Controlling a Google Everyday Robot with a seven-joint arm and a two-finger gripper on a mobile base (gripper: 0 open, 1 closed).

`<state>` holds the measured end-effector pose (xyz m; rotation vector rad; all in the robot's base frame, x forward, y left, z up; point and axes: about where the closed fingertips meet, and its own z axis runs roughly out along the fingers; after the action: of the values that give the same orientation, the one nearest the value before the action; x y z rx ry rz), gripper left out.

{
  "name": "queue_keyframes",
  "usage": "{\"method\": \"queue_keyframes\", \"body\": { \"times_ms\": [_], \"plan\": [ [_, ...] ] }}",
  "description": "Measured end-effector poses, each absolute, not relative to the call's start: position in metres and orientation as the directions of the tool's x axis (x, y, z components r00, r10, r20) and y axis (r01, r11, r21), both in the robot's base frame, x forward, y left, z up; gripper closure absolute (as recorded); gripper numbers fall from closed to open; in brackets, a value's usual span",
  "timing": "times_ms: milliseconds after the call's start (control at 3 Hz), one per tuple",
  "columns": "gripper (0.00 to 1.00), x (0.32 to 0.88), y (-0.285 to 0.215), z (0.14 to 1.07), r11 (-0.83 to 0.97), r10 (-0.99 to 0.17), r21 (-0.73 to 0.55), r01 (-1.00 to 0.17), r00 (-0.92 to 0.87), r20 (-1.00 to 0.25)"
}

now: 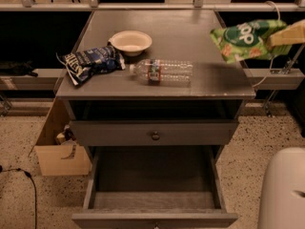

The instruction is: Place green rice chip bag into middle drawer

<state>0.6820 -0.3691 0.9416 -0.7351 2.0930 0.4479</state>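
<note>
Camera view: the gripper (274,38) hangs at the worktop's (181,25) right edge, its fingers clamped on one end of the green rice chip bag (243,38), which juts out in the air to their left. The open middle drawer (152,198) lies well below and left of the fingers. Pinched only at its end, the glossy bag could slip free, or it could snag on the closed drawer (155,133) above the opening on the way down.

Past the grey desk's (190,27) right edge the cream gripper (272,38) clasps the green rice chip bag (240,39), dark-green logo, white lettering; the middle drawer (152,178) is grey inside.
</note>
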Motion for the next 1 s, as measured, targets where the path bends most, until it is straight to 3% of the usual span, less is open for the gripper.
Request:
{"method": "queue_keyframes", "body": {
  "times_ms": [333,1000],
  "plan": [
    [1.00,0.686,-0.365,0.903,0.770,-0.267,0.156,-0.618,-0.535,-0.802],
    [1.00,0.667,-0.368,0.909,0.757,-0.301,0.106,-0.644,-0.489,-0.819]
  ]
}}
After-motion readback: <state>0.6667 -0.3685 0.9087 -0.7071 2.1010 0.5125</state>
